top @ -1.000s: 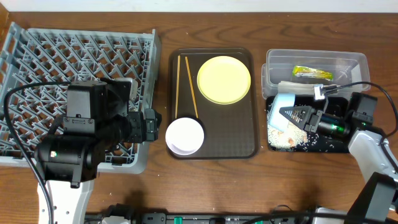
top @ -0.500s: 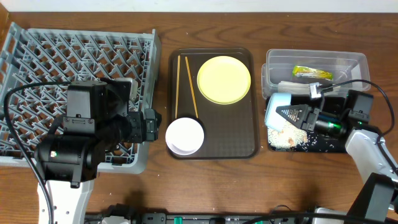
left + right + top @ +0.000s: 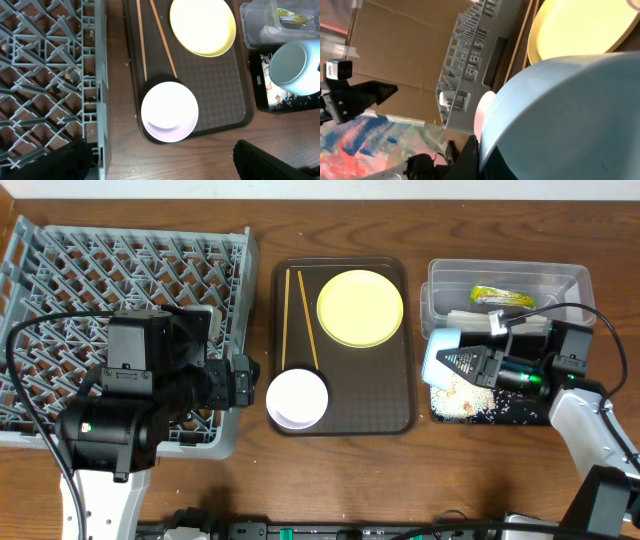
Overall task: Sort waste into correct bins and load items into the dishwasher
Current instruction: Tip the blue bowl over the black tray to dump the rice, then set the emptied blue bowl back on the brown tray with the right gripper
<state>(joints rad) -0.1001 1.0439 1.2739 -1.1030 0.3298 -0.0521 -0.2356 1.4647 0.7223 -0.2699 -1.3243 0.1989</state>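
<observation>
The right claw (image 3: pixel 452 362) is clenched on the light-blue bowl (image 3: pixel 440 350), which lies tipped on its side with the claw's fingers at its rim. In the right wrist view the bowl's pale wall fills the lower right of the picture, so the exact point of the grip is hard to make out. Directly under the claw and bowl sits the black tray (image 3: pixel 515 410), with whitish crumbs (image 3: pixel 455 398) heaped at the end below the bowl. Whether the bowl touches the tray cannot be told.

Just beside the claw, on its far side, stands the clear tub (image 3: pixel 560 280), holding a white napkin (image 3: pixel 468 320) and, further in, a green-yellow snack wrapper (image 3: pixel 502 297).

Ahead of the claw's tips, past the bowl, lies the brown serving tray (image 3: pixel 370 390). On it are the yellow plate (image 3: pixel 360 308), the white bowl (image 3: pixel 297 397) at the near corner, and the chopsticks (image 3: pixel 300 320) along its far side from the claw.

Beyond that tray, the left claw (image 3: pixel 243 380) hangs released, its fingers spread wide with nothing between them, and the white bowl is just in front of it. It hovers over the edge of the grey dish rack (image 3: pixel 110 280), which is farthest from the right claw.
</observation>
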